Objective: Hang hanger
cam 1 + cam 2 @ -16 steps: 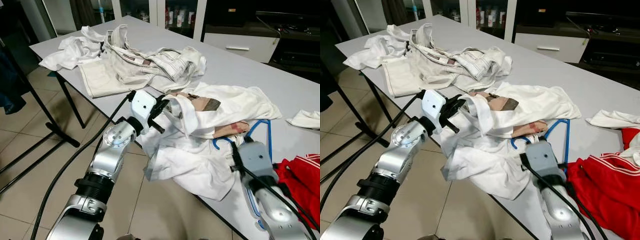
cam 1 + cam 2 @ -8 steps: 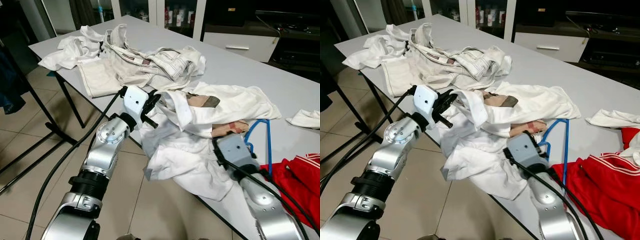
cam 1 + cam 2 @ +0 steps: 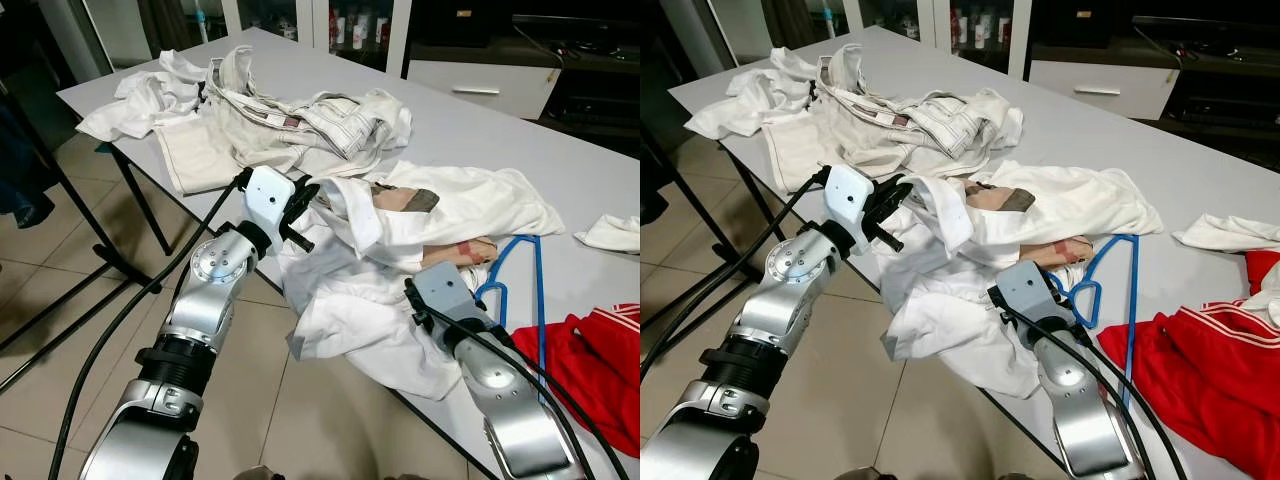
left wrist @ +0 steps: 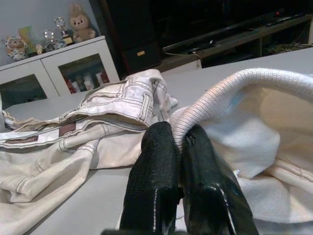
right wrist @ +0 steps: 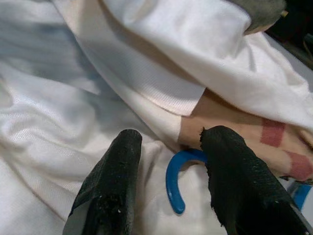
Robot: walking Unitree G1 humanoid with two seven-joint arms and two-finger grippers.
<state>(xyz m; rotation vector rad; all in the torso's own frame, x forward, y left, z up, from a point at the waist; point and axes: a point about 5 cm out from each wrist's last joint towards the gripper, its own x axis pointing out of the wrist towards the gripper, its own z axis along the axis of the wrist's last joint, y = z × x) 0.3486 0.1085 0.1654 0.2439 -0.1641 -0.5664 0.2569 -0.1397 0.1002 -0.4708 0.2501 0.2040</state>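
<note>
Grey counter (image 3: 480, 140) in a tiled room, strewn with laundry. Right gripper (image 5: 168, 183), fingers spread apart, points at the hook of the single blue hanger (image 3: 1118, 290), whose tip lies between them on the white shirt (image 3: 380, 310). Left gripper (image 4: 176, 147), fingers clenched on the shirt's ribbed collar (image 4: 230, 85), lifts it at the near edge. The hanger's long axis runs from the near edge toward the far edge, partly on the shirt; the right arm is nearer. One red garment (image 3: 1200, 370) lies beside it; one pale heap (image 3: 260, 120) occupies the far corner.
</note>
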